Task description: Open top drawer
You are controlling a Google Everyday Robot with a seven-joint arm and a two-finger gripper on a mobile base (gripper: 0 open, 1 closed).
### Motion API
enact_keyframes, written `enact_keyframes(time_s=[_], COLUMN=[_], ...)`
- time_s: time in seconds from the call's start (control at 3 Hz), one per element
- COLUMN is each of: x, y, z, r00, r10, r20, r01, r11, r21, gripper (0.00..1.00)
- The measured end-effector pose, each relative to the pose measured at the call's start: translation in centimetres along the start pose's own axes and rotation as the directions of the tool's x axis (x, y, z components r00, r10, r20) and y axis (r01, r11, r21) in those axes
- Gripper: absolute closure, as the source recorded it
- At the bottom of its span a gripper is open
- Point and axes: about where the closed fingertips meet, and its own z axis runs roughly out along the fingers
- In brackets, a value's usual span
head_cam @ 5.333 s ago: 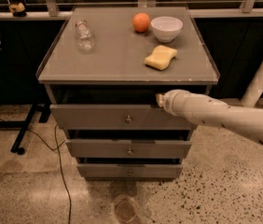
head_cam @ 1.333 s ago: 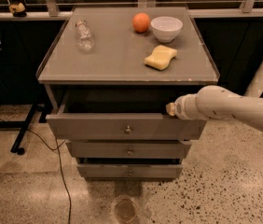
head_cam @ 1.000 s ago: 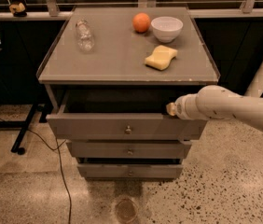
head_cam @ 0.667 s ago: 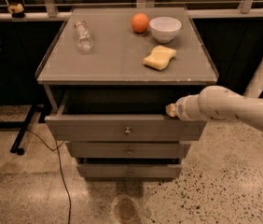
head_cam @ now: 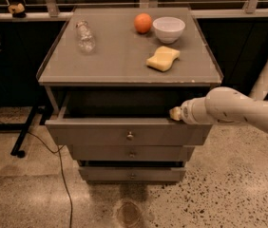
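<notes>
The top drawer point(head_cam: 100, 133) of the grey cabinet stands pulled out a good way, with a dark gap behind its front. Its flat front carries one small round metal knob point(head_cam: 130, 136) at centre. My gripper point(head_cam: 176, 113) is at the tip of the white arm that reaches in from the right. It sits at the top edge of the drawer front, near its right end.
Two shallower grey drawers point(head_cam: 132, 153) stay shut below. The cabinet top point(head_cam: 119, 56) holds a clear bottle point(head_cam: 84, 35), an orange point(head_cam: 143, 23), a white bowl point(head_cam: 168, 29) and a yellow sponge point(head_cam: 162, 58). A black cable point(head_cam: 60, 167) lies on the floor at left.
The drawer has slid out since the earliest frame, when it was nearly shut. The gripper came forward with the drawer's top edge. Over the last second little has moved.
</notes>
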Motion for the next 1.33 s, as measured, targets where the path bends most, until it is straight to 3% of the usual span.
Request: enact_keyframes(time_s=[0.33, 0.67, 1.33], x=[0.9, 0.9, 2.4], y=[0.1, 0.1, 1.0], z=[-0.4, -0.4, -0.3], r00=[1.0, 1.0, 0.996], r10=[0.001, 0.001, -0.003], r20=[-0.021, -0.021, -0.092], r01=[-0.002, -0.002, -0.001], r11=[0.9993, 0.9993, 0.9992], r21=[-0.039, -0.039, -0.041], gripper=[1.0, 1.0, 1.0])
